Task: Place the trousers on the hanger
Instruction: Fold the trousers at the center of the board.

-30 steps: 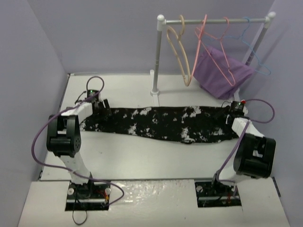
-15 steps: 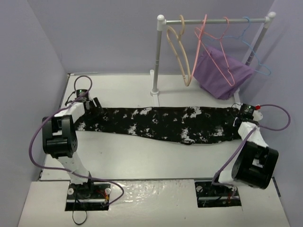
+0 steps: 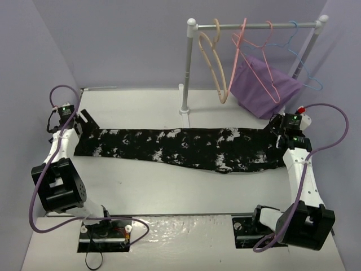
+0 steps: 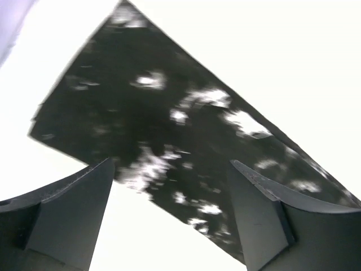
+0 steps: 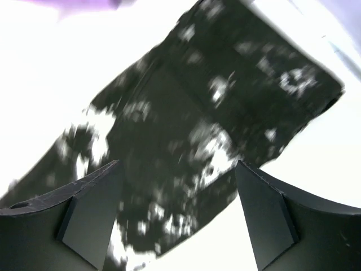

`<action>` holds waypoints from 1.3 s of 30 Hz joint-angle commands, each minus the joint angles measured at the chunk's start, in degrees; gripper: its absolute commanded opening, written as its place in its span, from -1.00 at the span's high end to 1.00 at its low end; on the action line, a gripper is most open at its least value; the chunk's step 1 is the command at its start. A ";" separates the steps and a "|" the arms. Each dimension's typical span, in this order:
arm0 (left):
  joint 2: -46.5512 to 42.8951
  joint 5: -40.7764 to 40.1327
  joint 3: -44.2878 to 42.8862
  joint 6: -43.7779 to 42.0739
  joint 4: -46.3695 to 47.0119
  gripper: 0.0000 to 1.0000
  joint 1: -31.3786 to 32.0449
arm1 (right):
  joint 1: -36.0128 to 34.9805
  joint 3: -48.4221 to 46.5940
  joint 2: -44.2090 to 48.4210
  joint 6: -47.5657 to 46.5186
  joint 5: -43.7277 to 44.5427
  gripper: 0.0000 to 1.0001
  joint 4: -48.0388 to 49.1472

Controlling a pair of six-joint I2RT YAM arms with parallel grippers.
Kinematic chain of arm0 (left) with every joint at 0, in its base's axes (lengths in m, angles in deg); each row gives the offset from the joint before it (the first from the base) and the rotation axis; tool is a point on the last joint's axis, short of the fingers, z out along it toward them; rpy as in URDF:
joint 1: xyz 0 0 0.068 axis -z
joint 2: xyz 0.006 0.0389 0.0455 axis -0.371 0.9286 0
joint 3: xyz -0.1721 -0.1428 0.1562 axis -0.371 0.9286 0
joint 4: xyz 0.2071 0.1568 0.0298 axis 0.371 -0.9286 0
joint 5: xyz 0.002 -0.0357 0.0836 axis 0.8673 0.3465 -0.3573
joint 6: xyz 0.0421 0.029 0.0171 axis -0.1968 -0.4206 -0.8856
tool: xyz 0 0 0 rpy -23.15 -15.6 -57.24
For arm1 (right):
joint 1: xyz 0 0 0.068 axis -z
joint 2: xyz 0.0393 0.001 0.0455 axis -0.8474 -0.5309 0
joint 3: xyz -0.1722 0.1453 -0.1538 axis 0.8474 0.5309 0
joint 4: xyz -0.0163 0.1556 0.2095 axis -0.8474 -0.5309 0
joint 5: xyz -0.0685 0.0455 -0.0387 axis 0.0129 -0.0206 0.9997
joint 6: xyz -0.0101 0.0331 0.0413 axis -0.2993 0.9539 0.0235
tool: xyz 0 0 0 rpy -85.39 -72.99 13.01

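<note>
The black, white-blotched trousers (image 3: 186, 148) lie flat and stretched left to right across the table. They also show in the left wrist view (image 4: 169, 130) and the right wrist view (image 5: 197, 130). The beige hanger (image 3: 213, 62) hangs at the left of the rail. My left gripper (image 3: 79, 121) is open and empty above the trousers' left end (image 4: 169, 214). My right gripper (image 3: 280, 127) is open and empty above their right end (image 5: 177, 217).
A white clothes rail (image 3: 254, 25) stands at the back on a post (image 3: 186, 68). It carries a pink hanger (image 3: 254, 56) with a purple cloth (image 3: 265, 84) and a thin blue hanger (image 3: 304, 62). Purple walls close in left and right.
Both arms have swung outward, the left to the table's far left edge and the right to the right. Both grippers have drawn off the trousers' ends, which lie as before.
</note>
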 commanded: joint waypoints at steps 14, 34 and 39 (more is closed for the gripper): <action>4.30 -6.43 2.24 10.72 -0.05 -0.86 -10.81 | -7.20 2.20 7.23 -8.06 -11.07 -0.63 -5.25; 15.52 -6.98 2.37 22.45 10.77 -0.68 -10.46 | -7.38 4.09 10.98 -9.11 -15.37 -0.62 -5.26; 18.06 -9.05 0.25 21.52 5.37 -0.36 -9.44 | -7.39 3.77 10.81 -9.06 -15.31 -0.62 -5.17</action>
